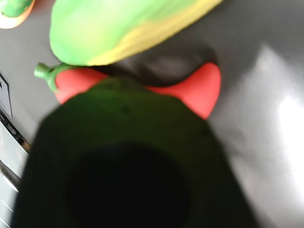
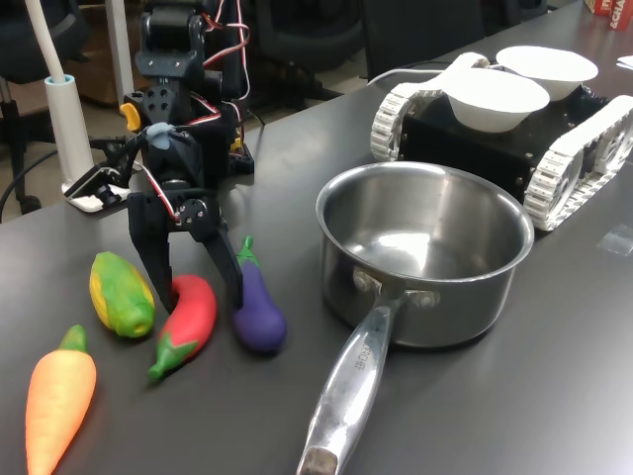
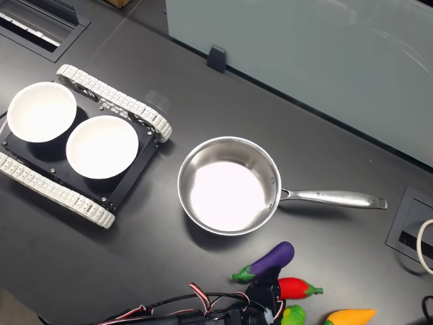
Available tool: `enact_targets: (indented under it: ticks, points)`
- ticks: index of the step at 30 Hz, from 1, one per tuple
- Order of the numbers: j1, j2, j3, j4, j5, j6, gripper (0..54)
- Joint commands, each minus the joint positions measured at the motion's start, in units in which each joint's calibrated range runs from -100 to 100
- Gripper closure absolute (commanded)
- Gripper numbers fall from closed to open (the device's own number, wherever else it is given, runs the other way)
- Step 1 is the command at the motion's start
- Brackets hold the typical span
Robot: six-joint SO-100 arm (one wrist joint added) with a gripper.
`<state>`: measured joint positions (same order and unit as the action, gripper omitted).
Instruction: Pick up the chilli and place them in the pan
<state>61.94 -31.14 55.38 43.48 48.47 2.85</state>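
Observation:
The red chilli [image 2: 188, 319] lies on the dark table between a green-yellow corn toy [image 2: 121, 293] and a purple eggplant [image 2: 258, 309]. My gripper [image 2: 195, 285] stands open over the chilli's middle, one finger on each side, tips down near the table. In the wrist view a dark finger [image 1: 128, 142] covers the chilli's middle; its red ends [image 1: 205, 88] and green stem show on either side. The steel pan [image 2: 445, 302] stands empty to the first exterior view's right, handle toward the camera. In the second exterior view the chilli [image 3: 295, 288] lies below the pan [image 3: 226, 193].
An orange carrot [image 2: 57, 401] lies at the first exterior view's lower left. A small tracked vehicle [image 2: 584, 134] carrying two white bowls [image 2: 497, 99] stands behind the pan. The eggplant [image 3: 270, 260] lies between chilli and pan. A white post [image 2: 61, 109] stands by the arm's base.

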Motion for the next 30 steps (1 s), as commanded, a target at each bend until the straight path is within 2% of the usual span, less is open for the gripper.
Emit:
enact_targets:
  ticks: [1,13,23,30]
  points:
    - [-0.7,-2.9,-0.2,-2.0,0.0,0.9,25.6]
    - [-2.3,-2.5,1.7,-2.3,0.0,0.9,25.2]
    - [0.3,-2.5,4.0,-4.8,0.8,0.9,27.0]
    - [1.7,-3.8,5.6,-4.8,1.4,0.9,27.3]
